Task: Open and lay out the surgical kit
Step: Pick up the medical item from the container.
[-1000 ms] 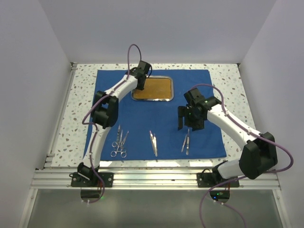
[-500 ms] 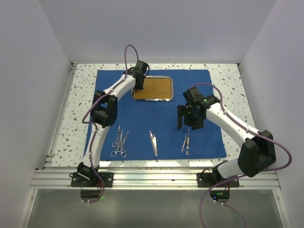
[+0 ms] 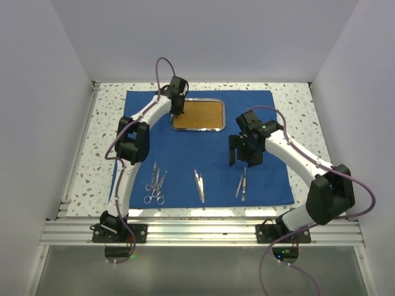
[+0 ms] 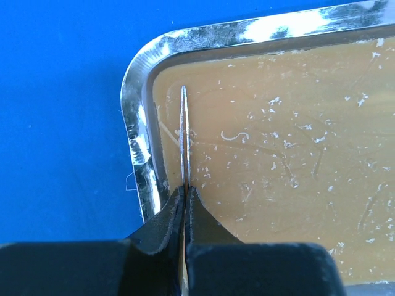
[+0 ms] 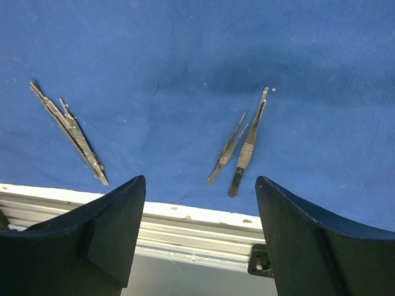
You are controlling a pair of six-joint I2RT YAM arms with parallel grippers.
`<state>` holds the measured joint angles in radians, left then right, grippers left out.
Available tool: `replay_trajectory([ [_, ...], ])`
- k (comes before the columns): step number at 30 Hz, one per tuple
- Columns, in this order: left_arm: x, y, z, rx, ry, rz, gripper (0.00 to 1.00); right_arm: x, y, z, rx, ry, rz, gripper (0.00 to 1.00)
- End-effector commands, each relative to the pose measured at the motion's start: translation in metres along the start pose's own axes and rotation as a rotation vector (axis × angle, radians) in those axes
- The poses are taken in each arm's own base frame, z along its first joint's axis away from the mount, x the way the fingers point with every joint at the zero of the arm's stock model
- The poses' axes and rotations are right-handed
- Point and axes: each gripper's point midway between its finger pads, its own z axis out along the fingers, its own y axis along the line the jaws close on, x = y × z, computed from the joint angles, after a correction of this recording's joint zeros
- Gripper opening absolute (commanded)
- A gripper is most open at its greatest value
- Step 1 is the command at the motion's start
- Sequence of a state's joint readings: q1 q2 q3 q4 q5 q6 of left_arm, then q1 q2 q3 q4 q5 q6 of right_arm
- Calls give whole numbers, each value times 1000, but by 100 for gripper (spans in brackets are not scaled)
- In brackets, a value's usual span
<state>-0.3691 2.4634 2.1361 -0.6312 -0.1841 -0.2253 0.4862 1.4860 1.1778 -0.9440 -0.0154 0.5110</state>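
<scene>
Shifting leftward to the tray's (image 4: 138, 98) corner, left hand (image 4: 185, 192) pinches a slim tool (image 4: 183, 132), probably the last to lay out; right hand (image 5: 199, 182) spread.

Cloth wrap (image 3: 210, 157): plain royal blue, no print. Tray (image 4: 137, 154): shiny steel rim w/ white glints; inside orange-brown, flecked w/ small white specks & pale scratches. Slim instrument (image 4: 184, 132) over it: silver, a thin bright line. Tweezers (image 5: 247, 145) & forceps (image 5: 71, 132): silver-grey (darker in the right wrist view), ribbed grips. Scissors (image 3: 154, 185): silver. Tabletop (image 3: 102, 142): white w/ dark terrazzo speckle. Left arm (image 3: 123, 188) & right arm (image 3: 296, 157): white shells, black joints; cables (image 3: 162, 60) purple. Left end effector (image 4: 185, 191) & right end effector (image 5: 197, 185): matt black. Front rail (image 3: 203, 229): bare silver aluminium.
</scene>
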Motion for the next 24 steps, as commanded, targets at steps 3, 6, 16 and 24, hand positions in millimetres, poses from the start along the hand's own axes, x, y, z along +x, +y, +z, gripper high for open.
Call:
replay_trajectory([
  [3, -4, -25, -3, 155, 6, -65, 0, -15, 4, -10, -7, -40, -22, 76],
  [6, -25, -39, -31, 235, -35, -126, 0, -23, 8, -16, -21, -71, -26, 75],
  [16, -23, -116, -143, 342, -158, -195, 0, -66, 2, -75, 0, -337, 24, 77],
  [24, 68, -195, -187, 338, -73, -200, 0, -57, -25, -132, 53, -472, 125, 98],
])
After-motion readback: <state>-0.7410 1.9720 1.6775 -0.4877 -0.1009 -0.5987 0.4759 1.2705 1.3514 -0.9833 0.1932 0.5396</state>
